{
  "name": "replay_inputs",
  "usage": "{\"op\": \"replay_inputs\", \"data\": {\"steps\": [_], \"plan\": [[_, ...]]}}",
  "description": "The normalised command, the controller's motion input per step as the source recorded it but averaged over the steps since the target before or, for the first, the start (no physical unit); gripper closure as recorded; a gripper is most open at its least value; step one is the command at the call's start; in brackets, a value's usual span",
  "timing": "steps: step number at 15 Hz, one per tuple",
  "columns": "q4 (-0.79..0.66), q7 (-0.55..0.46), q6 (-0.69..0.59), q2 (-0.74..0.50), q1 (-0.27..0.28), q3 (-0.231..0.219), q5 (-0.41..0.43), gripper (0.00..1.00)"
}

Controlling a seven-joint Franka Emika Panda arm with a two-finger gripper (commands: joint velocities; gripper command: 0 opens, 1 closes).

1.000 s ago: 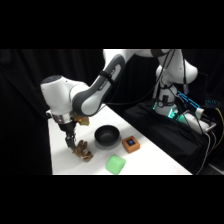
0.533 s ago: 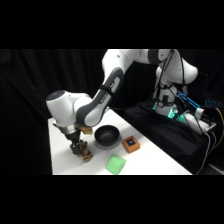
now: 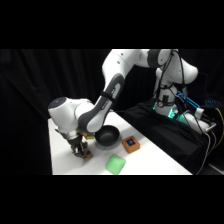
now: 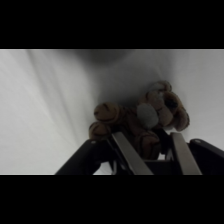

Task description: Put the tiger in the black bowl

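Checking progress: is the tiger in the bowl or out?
Out. The tiger lies on the table beside the bowl, with the hand down over it.

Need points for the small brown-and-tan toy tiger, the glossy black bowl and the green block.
small brown-and-tan toy tiger [image 4: 150, 117]: wrist view, on its lumpy body.
glossy black bowl [image 3: 107, 137]: side view, on its dark inside.
green block [image 3: 116, 164]: side view, on its top face.

No readable text, label, brand, number or sign anywhere in either view.
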Motion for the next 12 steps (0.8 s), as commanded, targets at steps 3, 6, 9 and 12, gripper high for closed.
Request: {"op": "replay_inputs", "data": {"steps": [3,6,9,12], "plan": [[0.16,0.03,-0.03,0.08,0.030,-0.025,0.085,0.91],[0.12,0.01,-0.06,0.03,0.012,-0.028,0.082,0.99],[0.01,0.00,-0.12,-0.12,0.017,-0.032,0.066,0.96],[-0.19,-0.03,-0.17,-0.36,0.039,-0.049,0.023,0.95]]}}
